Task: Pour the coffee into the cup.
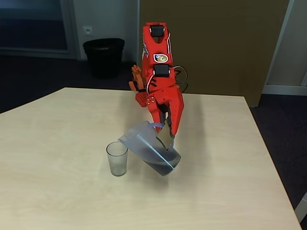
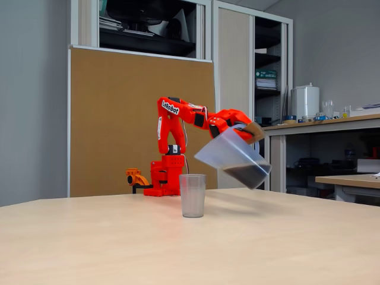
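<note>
A: From the side, where's the jug (image 2: pixel 233 159)?
B: Tilted, off the surface (image 2: pixel 178 249), coffee (image 2: pixel 248 174) pooled low, cup (image 2: pixel 192 195) beneath its spout.
A: From the front?
B: The tool (image 1: pixel 166 132) pinches its handle.

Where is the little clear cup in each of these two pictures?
In a fixed view: the cup stands on the table left of centre, just left of the tilted jug.
In the other fixed view: the cup stands mid-picture, below and left of the jug.
Shared landmark: the red robot arm holding the jug.
</note>
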Robot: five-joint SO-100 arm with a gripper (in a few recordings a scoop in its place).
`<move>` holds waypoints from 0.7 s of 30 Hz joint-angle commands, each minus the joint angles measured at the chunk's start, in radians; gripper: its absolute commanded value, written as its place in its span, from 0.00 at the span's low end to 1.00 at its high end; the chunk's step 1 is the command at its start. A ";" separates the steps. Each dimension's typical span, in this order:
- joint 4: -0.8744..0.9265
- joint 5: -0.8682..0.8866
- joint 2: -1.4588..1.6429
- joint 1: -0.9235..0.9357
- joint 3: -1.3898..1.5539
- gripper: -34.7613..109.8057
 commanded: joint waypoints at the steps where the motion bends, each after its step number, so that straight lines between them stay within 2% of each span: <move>1: -0.055 0.025 0.017 -0.003 -0.018 0.24; 21: -0.178 0.141 0.017 0.023 0.043 0.24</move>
